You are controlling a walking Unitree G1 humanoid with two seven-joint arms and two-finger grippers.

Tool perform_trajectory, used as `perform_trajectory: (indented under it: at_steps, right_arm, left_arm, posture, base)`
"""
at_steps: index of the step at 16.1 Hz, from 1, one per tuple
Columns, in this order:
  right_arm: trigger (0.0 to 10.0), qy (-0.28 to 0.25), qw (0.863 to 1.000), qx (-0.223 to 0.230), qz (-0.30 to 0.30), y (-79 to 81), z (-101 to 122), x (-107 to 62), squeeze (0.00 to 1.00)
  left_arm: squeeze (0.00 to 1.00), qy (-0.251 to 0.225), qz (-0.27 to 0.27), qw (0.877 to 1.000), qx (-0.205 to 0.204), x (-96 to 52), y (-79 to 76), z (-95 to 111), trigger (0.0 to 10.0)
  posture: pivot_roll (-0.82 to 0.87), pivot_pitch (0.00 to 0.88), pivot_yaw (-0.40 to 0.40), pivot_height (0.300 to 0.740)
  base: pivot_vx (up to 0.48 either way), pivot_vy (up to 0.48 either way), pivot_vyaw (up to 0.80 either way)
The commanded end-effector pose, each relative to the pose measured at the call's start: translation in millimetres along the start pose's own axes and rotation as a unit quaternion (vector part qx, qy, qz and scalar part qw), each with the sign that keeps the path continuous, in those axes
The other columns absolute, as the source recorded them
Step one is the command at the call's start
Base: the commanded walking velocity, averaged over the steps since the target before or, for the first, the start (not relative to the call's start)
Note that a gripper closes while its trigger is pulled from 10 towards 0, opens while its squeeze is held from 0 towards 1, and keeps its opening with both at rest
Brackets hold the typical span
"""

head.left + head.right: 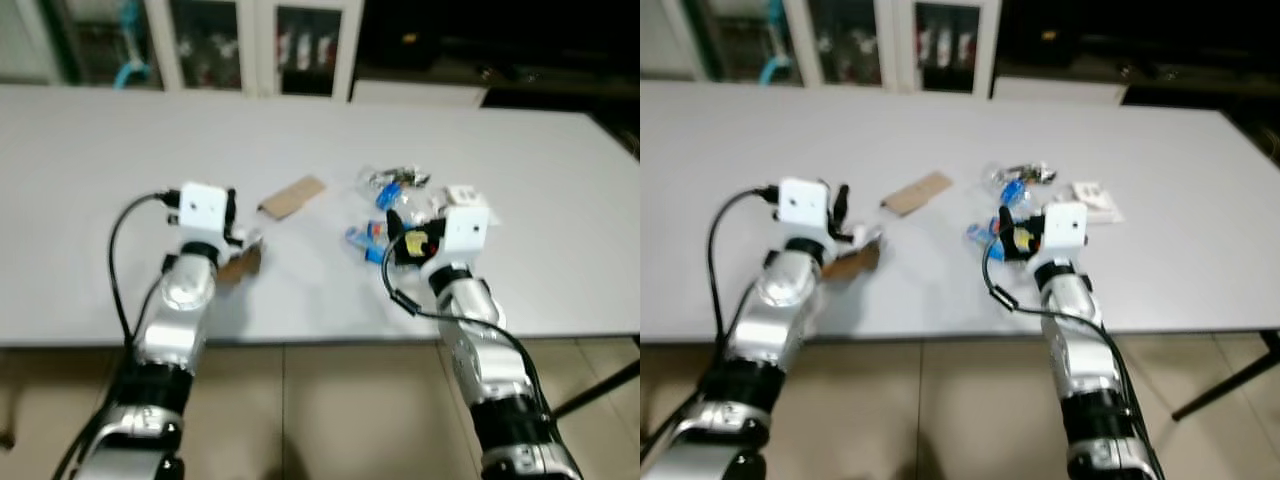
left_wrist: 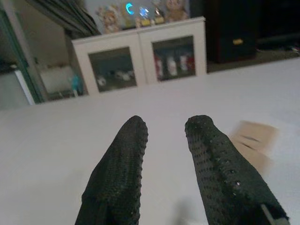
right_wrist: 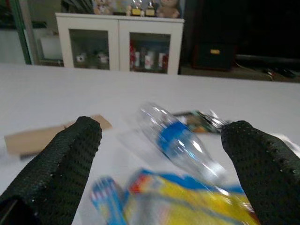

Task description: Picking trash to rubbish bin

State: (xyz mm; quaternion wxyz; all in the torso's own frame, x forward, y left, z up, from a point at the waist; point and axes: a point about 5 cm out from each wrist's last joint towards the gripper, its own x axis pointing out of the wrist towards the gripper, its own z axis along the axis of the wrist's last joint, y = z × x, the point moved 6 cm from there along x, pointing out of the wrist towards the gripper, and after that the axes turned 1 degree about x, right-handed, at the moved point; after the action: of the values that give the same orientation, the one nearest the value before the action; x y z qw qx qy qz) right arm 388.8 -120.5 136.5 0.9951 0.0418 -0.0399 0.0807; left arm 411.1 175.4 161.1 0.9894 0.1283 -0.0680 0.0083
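no readable text, bottle (image 3: 180, 140) label and wrapper (image 3: 187, 201) print seemingly too blurred

White table in a dim room
A glass-doored white cabinet (image 3: 119, 44) (plush toys sitting on top) is standing behind the table (image 1: 90, 200); beige floor tiles (image 1: 330, 410) are showing below.

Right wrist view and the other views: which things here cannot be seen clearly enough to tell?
- Colourful wrapper: blurred in the right wrist view, print unreadable, cut by the edge.
- Cardboard scrap: partly hidden by the left gripper in the eye views.
- Rubbish bin: its place cannot be told.
- Cabinet contents: too small, blurred.
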Motion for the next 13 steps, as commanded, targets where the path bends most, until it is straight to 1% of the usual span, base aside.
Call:
perform_trajectory:
  at_steps: [1,3,5,7,8,9,11,12,13]
  right_arm:
    - [10.0,-0.009,1.0,0.005,0.015,11.4,5,2.8,0.0]
    - [10.0,-0.009,1.0,0.006,0.015,11.9,6,3.0,0.0]
    - [10.0,-0.01,1.0,0.006,0.015,11.3,6,2.9,0.0]
    - [10.0,-0.01,1.0,0.007,0.013,10.5,6,2.4,0.0]
    - [10.0,-0.009,1.0,0.007,0.013,10.6,5,2.2,0.0]
    - [10.0,-0.008,1.0,0.007,0.013,11.0,4,2.2,0.0]
    - [10.0,-0.007,1.0,0.008,0.013,11.3,4,2.2,0.0]
    - [10.0,-0.007,1.0,0.009,0.013,11.6,3,2.2,0.0]
    - [10.0,-0.006,1.0,0.01,0.013,11.8,3,2.1,0.0]
  left_arm:
    - [0.0,-0.01,0.004,1.0,-0.002,-0.7,8.0,3,10.0]
    - [0.0,-0.028,-0.016,0.999,-0.009,-1.8,0.8,10,10.0]
    - [0.0,-0.039,-0.025,0.999,-0.013,-2.2,-2.4,16,10.0]
    - [0.0,-0.07,-0.063,0.995,-0.023,-3.2,-9.7,37,10.0]
    - [0.0,-0.076,-0.091,0.993,-0.021,-3.7,-14.1,45,10.0]
    - [0.0,-0.078,-0.124,0.989,-0.001,-5.4,-19.5,49,10.0]
    - [0.0,-0.072,-0.154,0.985,0.017,-8.4,-22.4,50,10.0]
    - [0.0,-0.073,-0.158,0.985,0.018,-9.1,-19.8,52,10.0]
    - [1.0,-0.073,-0.16,0.984,0.009,-9.9,-16.0,54,10.0]
  posture:
    - [-0.02,0.041,-0.061,0.74]
    - [-0.02,0.042,-0.06,0.74]
    - [-0.02,0.042,-0.059,0.74]
    - [-0.02,0.044,-0.058,0.74]
    - [-0.01,0.045,-0.057,0.74]
    - [-0.01,0.046,-0.056,0.74]
    - [-0.01,0.047,-0.054,0.74]
    - [-0.01,0.046,-0.054,0.74]
    - [-0.01,0.048,-0.053,0.74]
  base:
    - [0.424,0.0,0.0]
    - [0.0,0.0,0.0]
    - [0.0,0.0,0.0]
    - [0.0,0.0,0.0]
    - [0.0,0.0,0.0]
    - [0.0,0.0,0.0]
    - [0.0,0.0,0.0]
    - [0.0,0.0,0.0]
    - [0.0,0.0,0.0]
